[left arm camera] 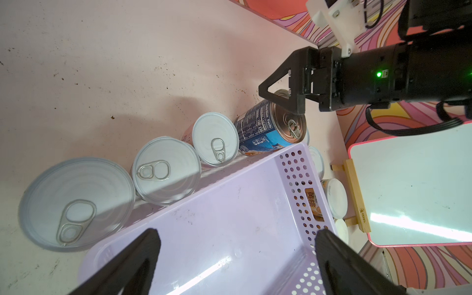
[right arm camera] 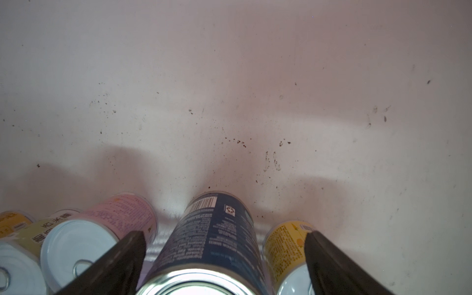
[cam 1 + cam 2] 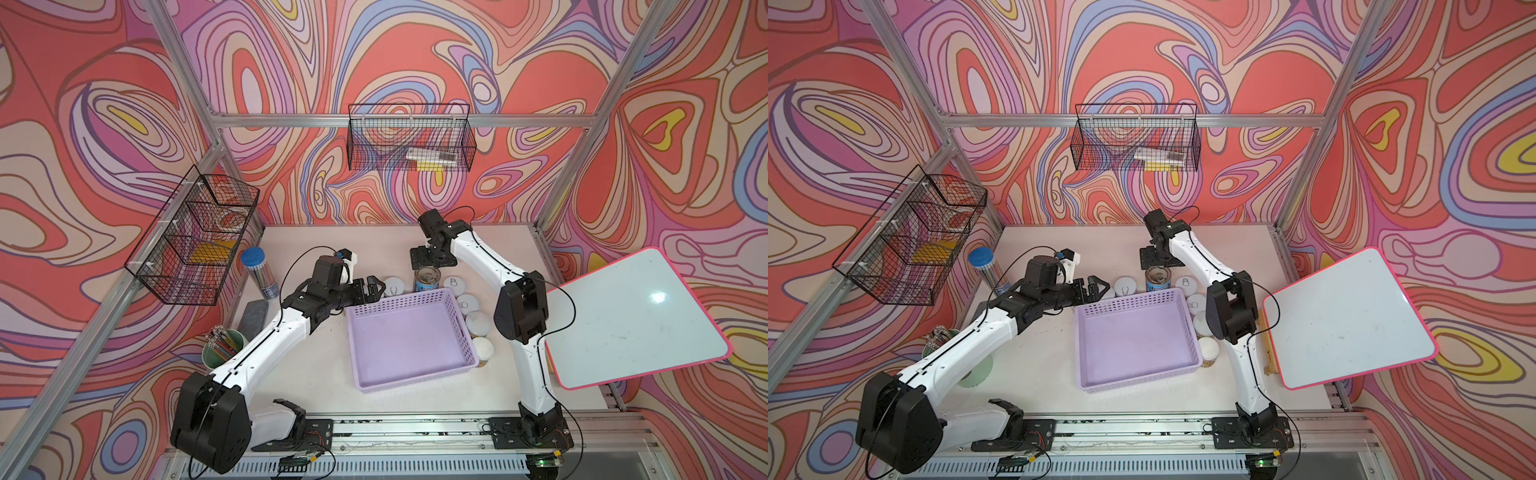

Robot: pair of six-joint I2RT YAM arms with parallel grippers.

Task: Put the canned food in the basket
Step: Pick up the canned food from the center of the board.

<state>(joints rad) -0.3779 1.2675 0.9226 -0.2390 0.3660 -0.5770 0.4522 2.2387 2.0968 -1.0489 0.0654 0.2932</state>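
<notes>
— Where are the right arm's jaws?
— Spread wide above the bigger blue-labelled metal tin (image 2: 214, 229), one on each side of its top. They are not closed on it.
— And the left arm's jaws?
— Also wide open, holding nothing. They hang over the far left corner of the shallow lilac perforated plastic basket (image 3: 409, 340).
— And the tins?
— Every one I can see stands upright on the pale table (image 3: 311, 374), outside the basket. The blue one is just behind the far wall. The small whitish-lidded tins (image 1: 166, 171) line that wall and the right-hand wall.
</notes>
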